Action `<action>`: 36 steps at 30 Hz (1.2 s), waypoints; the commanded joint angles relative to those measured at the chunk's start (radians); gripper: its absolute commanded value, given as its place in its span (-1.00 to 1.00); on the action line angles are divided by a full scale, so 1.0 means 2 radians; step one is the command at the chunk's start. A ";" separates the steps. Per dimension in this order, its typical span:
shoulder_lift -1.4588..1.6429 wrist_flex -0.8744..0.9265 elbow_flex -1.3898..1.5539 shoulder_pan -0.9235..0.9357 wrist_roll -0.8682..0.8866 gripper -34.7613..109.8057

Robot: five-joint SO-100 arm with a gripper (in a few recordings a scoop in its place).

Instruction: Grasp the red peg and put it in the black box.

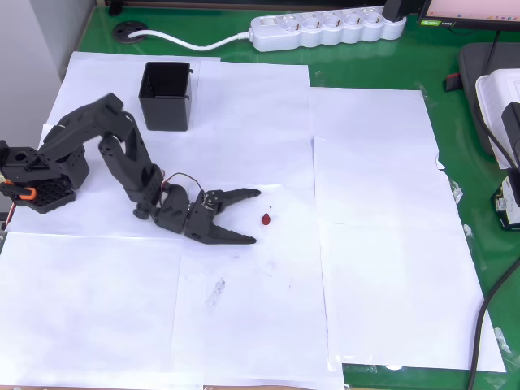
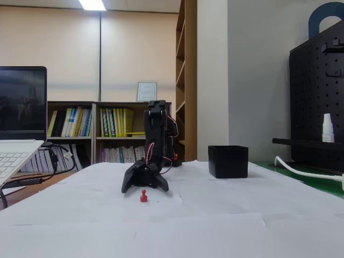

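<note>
- Table: green top, mostly covered with white paper sheets laid edge to edge; fixed view shows the paper as a flat pale surface.
- Arm: black, base at the left edge in the overhead view, folded low and reaching right across the paper. Fixed view shows it upright behind its gripper, red wires along it.
- Power strip: white, at the top edge of the table, cable running left. Well apart from the work area.
- Black box: upright, open top, on the paper above the arm in the overhead view; in the fixed view to the right of the arm. Nothing between it and the arm.
- Gripper: jaws spread wide, holding nothing, tips pointing right, low over the paper; seen head-on in the fixed view.
- Red peg: on the paper just beyond the fingertips, in line with the jaw gap, not touching. In the fixed view it stands upright in front of the gripper, unobstructed.
</note>
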 commanded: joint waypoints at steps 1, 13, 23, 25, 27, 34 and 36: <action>-0.025 0.034 -0.025 -0.005 -0.005 0.10; -0.058 0.105 0.004 -0.012 -0.009 0.10; -0.055 0.127 0.043 -0.015 -0.012 0.10; -0.054 0.133 0.051 -0.017 -0.013 0.10; -0.051 0.134 0.054 -0.018 -0.014 0.10; -0.038 0.132 0.067 -0.020 -0.018 0.10; -0.038 0.132 0.067 -0.020 -0.019 0.10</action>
